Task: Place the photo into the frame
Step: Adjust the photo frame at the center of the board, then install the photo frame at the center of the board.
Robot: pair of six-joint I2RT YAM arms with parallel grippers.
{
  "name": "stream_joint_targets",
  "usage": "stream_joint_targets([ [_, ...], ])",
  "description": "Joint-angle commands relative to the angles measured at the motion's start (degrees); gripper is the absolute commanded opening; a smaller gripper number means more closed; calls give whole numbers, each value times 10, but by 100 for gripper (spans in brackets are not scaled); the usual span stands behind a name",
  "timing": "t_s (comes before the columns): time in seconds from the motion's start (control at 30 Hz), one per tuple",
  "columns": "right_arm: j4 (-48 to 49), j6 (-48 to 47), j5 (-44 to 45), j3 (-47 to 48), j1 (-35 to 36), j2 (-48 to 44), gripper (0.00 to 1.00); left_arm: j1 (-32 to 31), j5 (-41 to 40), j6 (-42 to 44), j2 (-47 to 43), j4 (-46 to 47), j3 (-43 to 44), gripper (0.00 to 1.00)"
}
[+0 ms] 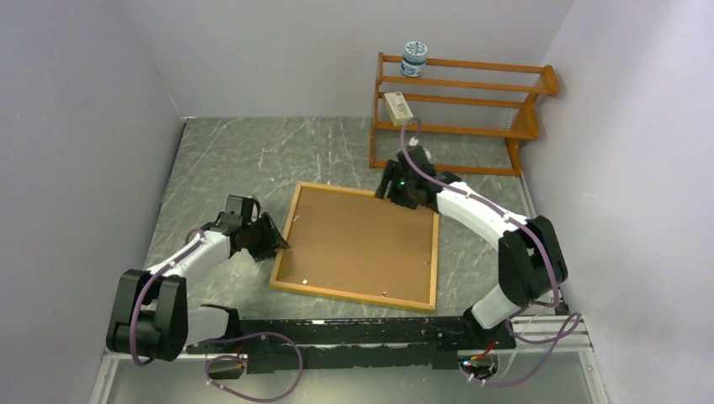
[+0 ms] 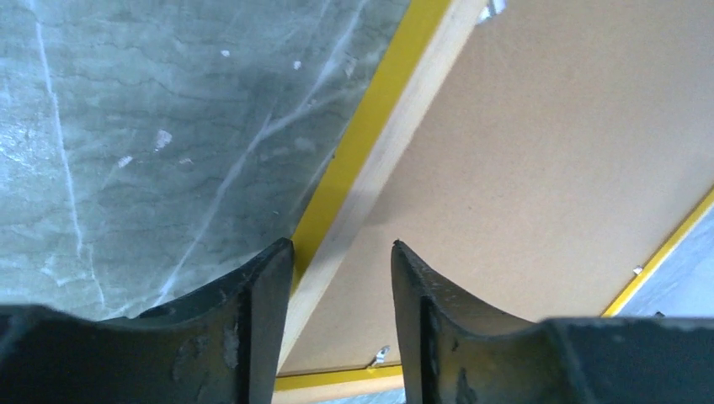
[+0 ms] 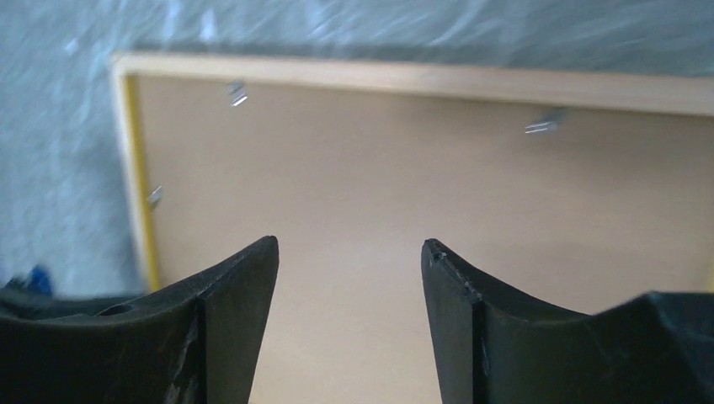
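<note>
The frame (image 1: 354,295) lies face down on the grey table, light wood back up, yellow showing at its edges. The brown backing board (image 1: 362,240) fills it. The photo is hidden. My left gripper (image 1: 276,240) is open at the frame's left edge; in the left wrist view its fingertips (image 2: 343,244) straddle the wood rail (image 2: 370,181) beside the board (image 2: 539,168). My right gripper (image 1: 389,187) is open and empty at the frame's far right corner; in the right wrist view it (image 3: 349,242) hovers over the board (image 3: 379,177), the rail (image 3: 421,77) beyond.
An orange-brown wooden shelf rack (image 1: 459,109) stands at the back right, with a blue-and-white can (image 1: 413,59) on top and a small box (image 1: 398,108) on a lower shelf. Small metal tabs (image 3: 238,93) line the frame's inner edge. Walls close in left and right.
</note>
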Motion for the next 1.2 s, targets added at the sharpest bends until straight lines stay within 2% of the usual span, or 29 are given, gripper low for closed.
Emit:
stream_joint_targets([
  [0.0, 105, 81, -76, 30, 84, 45, 65, -2, 8, 2, 30, 23, 12, 49],
  [0.1, 152, 125, -114, 61, 127, 112, 62, -2, 22, 8, 56, 46, 4, 48],
  [0.2, 185, 163, -142, 106, 160, 183, 55, -2, 26, 11, 79, 47, 3, 43],
  [0.37, 222, 206, -149, 154, 191, 264, 50, -2, 23, 13, 72, 41, -8, 35],
  [0.67, 247, 227, -126, 175, 199, 312, 49, -2, 30, 22, 69, 35, -17, 26],
  [1.17, 283, 230, -116, 201, 208, 373, 49, -2, 43, 25, 67, 51, -32, 25],
])
